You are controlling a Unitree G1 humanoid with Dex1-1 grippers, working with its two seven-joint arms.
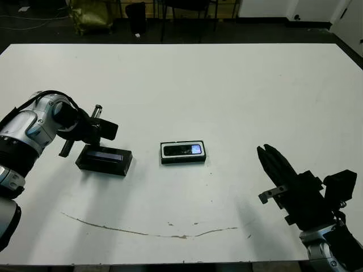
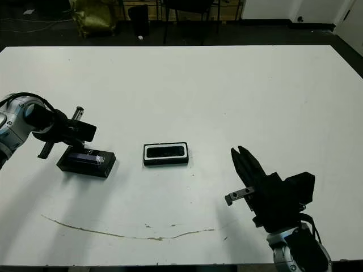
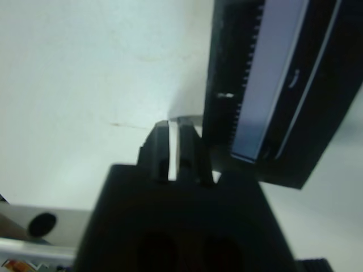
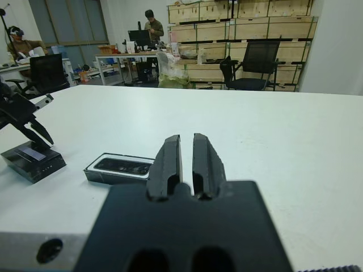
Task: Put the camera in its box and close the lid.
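- the camera [image 1: 183, 150] already lies in the box [image 1: 182, 160] mid-bench, screen toward the robot's right; the lid [image 1: 105, 159] rests apart on the robot's left, strip up.
- the left gripper [image 1: 85, 136] hangs just over the lid's far edge, fingers [image 3: 170, 152] pressed nearly together and holding nothing; a grasp begun this narrow would likely slip off the lid or shove it across the bench [image 1: 227, 90].
- a tilted lid could catch the box rim and knock the camera askew.
- the right gripper [image 4: 186, 158] idles well aside, fingers narrow and empty.
- the left wrist view shows the lid's strip close up, though blurred; the right wrist view alone shows people beyond the bench.
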